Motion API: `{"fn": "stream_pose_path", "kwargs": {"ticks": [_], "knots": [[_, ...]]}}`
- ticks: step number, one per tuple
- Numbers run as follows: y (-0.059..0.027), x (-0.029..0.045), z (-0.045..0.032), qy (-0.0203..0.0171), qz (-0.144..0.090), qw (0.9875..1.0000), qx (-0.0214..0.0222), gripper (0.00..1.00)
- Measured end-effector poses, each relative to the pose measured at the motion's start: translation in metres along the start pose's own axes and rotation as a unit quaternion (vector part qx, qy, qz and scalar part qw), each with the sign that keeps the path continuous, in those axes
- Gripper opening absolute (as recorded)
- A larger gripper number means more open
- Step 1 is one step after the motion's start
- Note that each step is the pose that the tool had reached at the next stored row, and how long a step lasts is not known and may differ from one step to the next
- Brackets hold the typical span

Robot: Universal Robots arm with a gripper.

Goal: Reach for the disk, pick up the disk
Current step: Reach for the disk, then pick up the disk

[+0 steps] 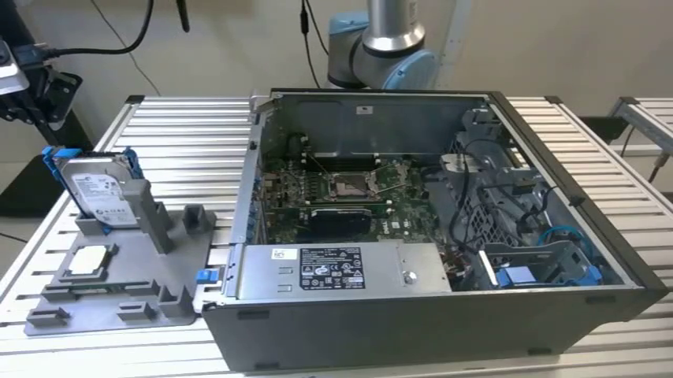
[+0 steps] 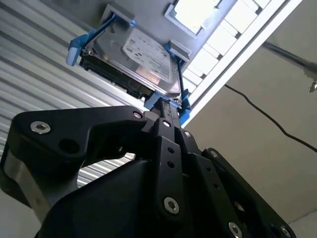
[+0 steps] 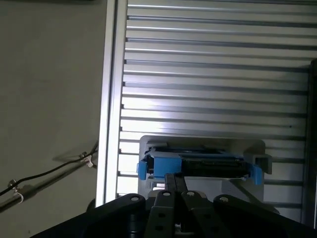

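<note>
The disk (image 1: 97,191) stands upright in a grey holder (image 1: 142,274) on the slatted desk (image 1: 189,134), to the exterior view's left of the open computer case (image 1: 421,331) and apart from it. In the second wrist view the tool (image 2: 167,105) hangs just beside the disk's blue frame (image 2: 74,47); it is closed, but whether it touches, I cannot tell. The arm's base (image 1: 379,47) stands behind the case.

Label print on the disk (image 1: 97,189) is illegible
</note>
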State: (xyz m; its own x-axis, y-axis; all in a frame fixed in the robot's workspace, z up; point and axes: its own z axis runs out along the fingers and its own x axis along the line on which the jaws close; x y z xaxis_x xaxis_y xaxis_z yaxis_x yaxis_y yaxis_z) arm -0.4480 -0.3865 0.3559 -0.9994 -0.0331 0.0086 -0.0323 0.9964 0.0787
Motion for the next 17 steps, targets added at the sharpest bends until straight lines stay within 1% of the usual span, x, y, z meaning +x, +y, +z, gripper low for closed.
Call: {"fn": "stream_pose_path", "kwargs": {"ticks": [7, 9, 11, 13, 14, 17], "knots": [[0.0001, 0.0, 0.0, 0.0, 0.0, 1.0, 0.0, 0.0], [0.0001, 0.0, 0.0, 0.0003, -0.004, 1.0, 0.0, 0.0], [0.0001, 0.0, 0.0, 0.0011, -0.014, 0.9999, 0.0001, 0.0], [0.0001, 0.0, 0.0, 0.0024, -0.031, 0.9995, 0.0003, 0.0], [0.0001, 0.0, 0.0, 0.0031, -0.04, 0.9992, 0.0004, 0.0], [0.0001, 0.0, 0.0, 0.0053, -0.067, 0.9977, 0.0006, 0.0]]}}
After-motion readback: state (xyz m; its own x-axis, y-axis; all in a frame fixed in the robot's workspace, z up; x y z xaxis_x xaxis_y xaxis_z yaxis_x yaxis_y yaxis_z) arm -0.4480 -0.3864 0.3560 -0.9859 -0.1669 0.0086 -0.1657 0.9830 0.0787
